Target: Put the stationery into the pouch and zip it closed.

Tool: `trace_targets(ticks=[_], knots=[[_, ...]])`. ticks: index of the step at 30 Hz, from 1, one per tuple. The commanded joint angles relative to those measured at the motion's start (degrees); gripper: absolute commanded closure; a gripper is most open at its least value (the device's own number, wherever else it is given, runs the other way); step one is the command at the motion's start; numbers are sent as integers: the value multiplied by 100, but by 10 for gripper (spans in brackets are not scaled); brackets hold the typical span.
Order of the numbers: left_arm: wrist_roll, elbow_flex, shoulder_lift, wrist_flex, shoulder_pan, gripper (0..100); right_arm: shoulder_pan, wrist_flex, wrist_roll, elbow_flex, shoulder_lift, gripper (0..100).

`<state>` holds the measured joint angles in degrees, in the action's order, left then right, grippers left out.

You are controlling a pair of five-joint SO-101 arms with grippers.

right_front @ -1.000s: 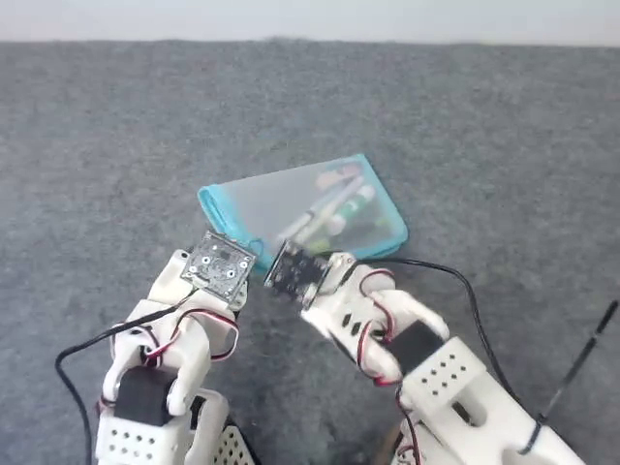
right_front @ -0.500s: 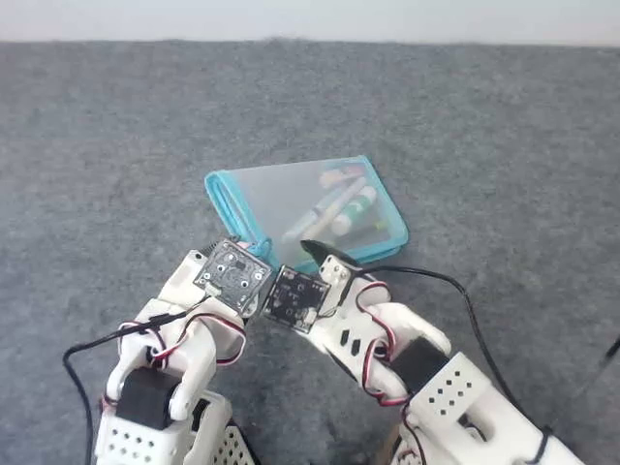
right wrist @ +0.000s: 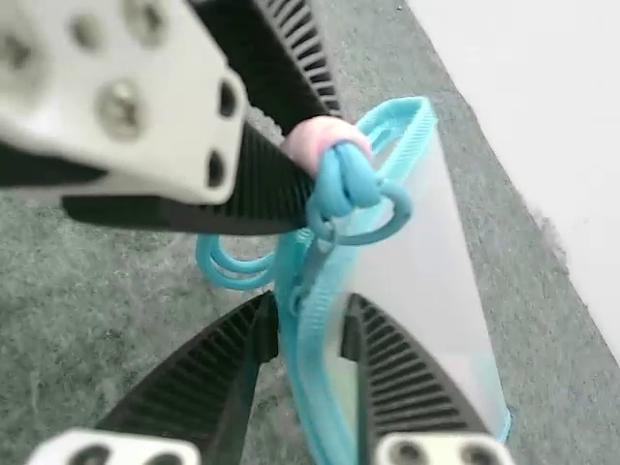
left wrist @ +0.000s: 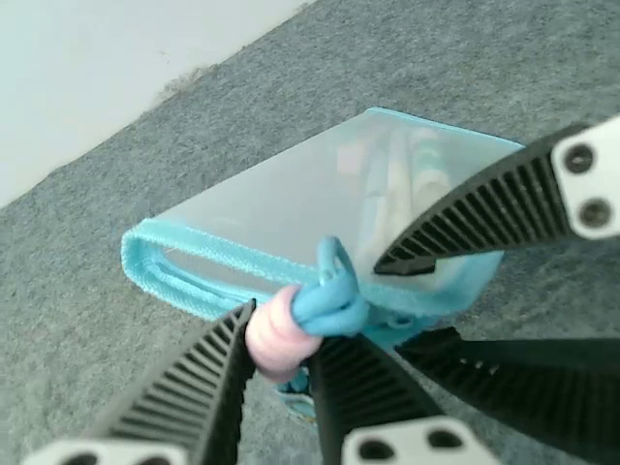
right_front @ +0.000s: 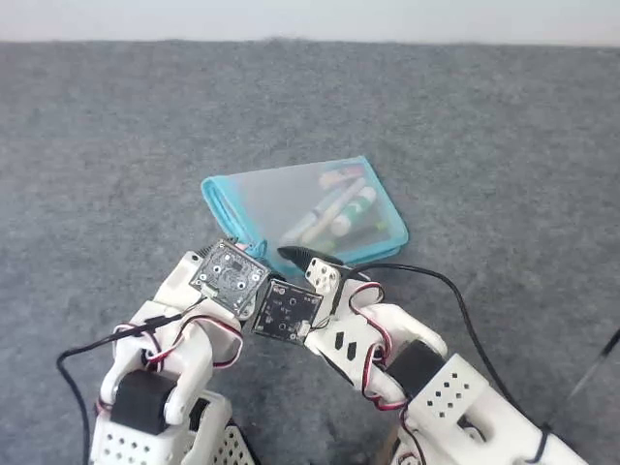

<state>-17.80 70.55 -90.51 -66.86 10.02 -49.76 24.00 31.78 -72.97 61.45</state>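
From above, the camera boards point(right_front: 231, 276) hide the near corner of the pouch point(right_front: 291, 199), the zip pull point(left wrist: 327, 302) and the tips of your left gripper point(left wrist: 283, 337) and right gripper point(right wrist: 310, 312). The stationery point(right_front: 339, 208) blurs through the frosted wall; you can't count the pieces

Both arms reach forward side by side, wrists almost touching. The left claw point(left wrist: 281, 339) pinches the zip pull point(left wrist: 329, 305). The right claw point(right wrist: 310, 312) is closing on the pouch point(right wrist: 426, 262) edge.
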Motion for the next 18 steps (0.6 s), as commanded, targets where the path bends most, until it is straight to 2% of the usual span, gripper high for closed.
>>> trace_targets(ticks=[1, 3, 10, 15, 18], knots=[[-44, -347, 44, -26, -9, 988, 110, -154, -18, 325, 145, 967], [-44, -338, 53, -26, -9, 988, 136, -154, -26, 325, 145, 995], [-35, -321, 35, 9, -62, 988, 505, 347, 18, 299, 145, 991], [273, -338, 26, 97, -88, 988, 646, 725, 211, 281, 145, 991], [308, -330, 26, 220, -440, 988, 664, 699, 237, 88, 154, 991]])
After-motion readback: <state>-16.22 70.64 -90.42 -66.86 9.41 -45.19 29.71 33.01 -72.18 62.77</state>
